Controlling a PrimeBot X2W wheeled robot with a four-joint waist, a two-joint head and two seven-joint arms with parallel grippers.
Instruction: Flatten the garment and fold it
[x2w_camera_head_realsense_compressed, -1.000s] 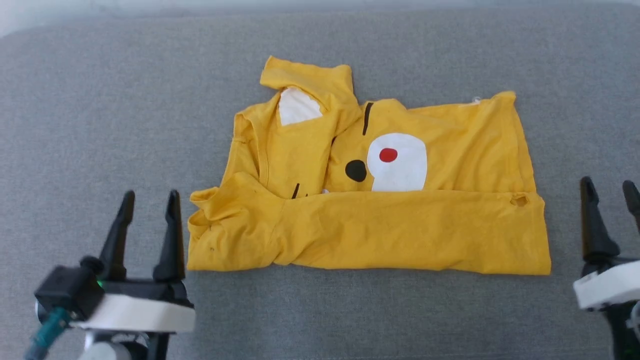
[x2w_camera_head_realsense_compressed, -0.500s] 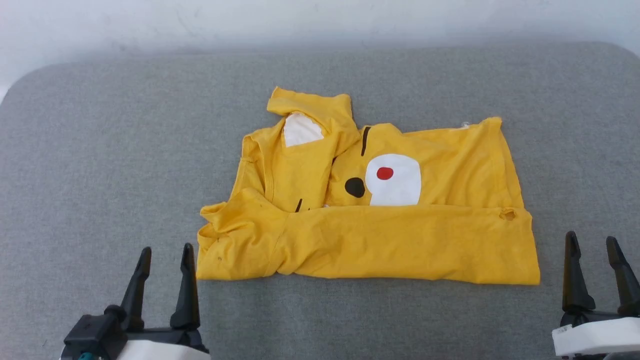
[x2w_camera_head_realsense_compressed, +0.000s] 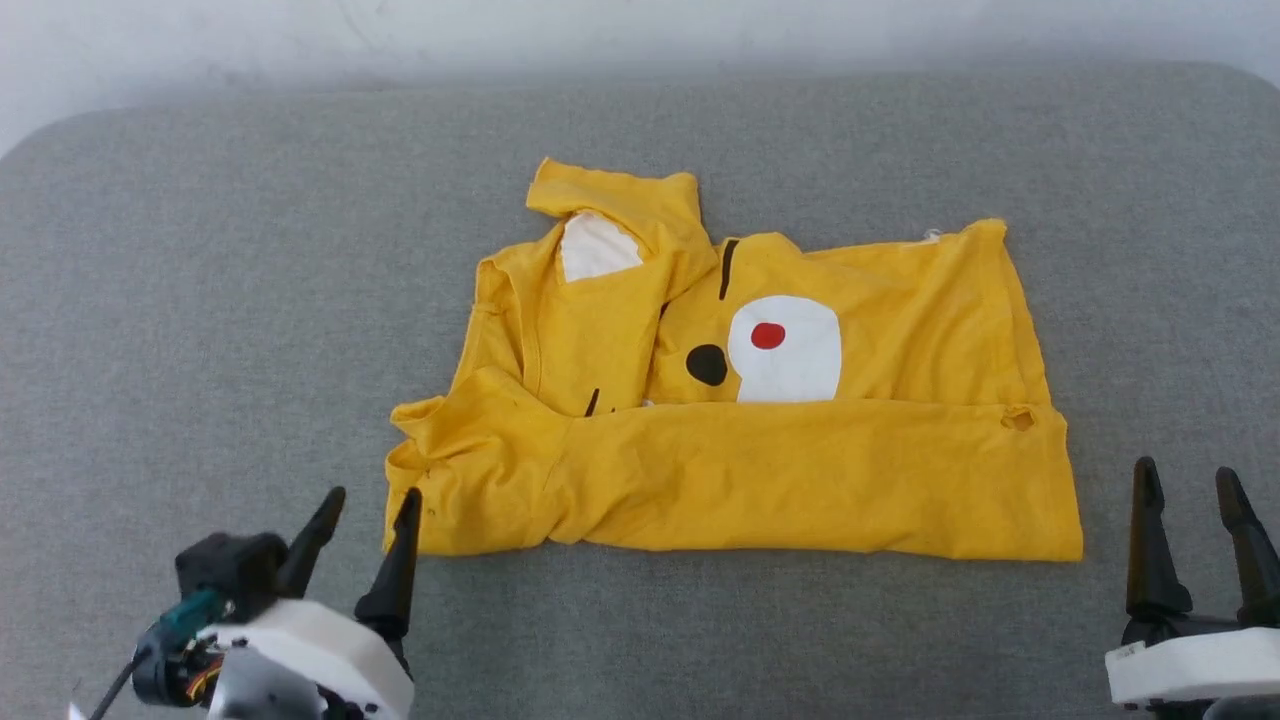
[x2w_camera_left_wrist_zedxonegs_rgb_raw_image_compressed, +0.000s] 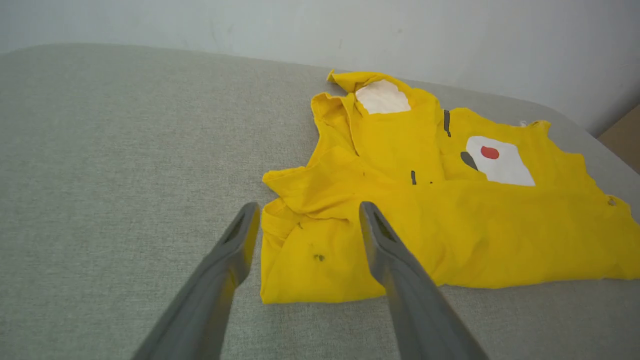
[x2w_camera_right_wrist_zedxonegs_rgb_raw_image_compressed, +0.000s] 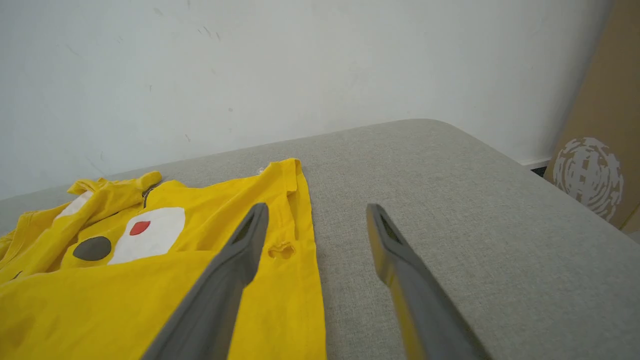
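The grey padded surface (x2w_camera_head_realsense_compressed: 200, 300) spreads under me. At its middle lies the garment (x2w_camera_head_realsense_compressed: 750, 480), its near long edge folded up over the printed front and one sleeve (x2w_camera_head_realsense_compressed: 620, 205) bunched at the far left. My left pincer (x2w_camera_head_realsense_compressed: 372, 495) is spread wide and empty at the near left corner; it does not touch. My right pincer (x2w_camera_head_realsense_compressed: 1185, 468) is wide and empty too, just beside the near right corner. A small hole (x2w_camera_head_realsense_compressed: 1018, 418) marks the right edge.

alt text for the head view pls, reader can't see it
A mustard-yellow T-shirt lies partly folded on a grey padded surface, near edge turned up over its printed front. Open left claw at its near-left corner; open right claw apart, beyond the near-right corner.
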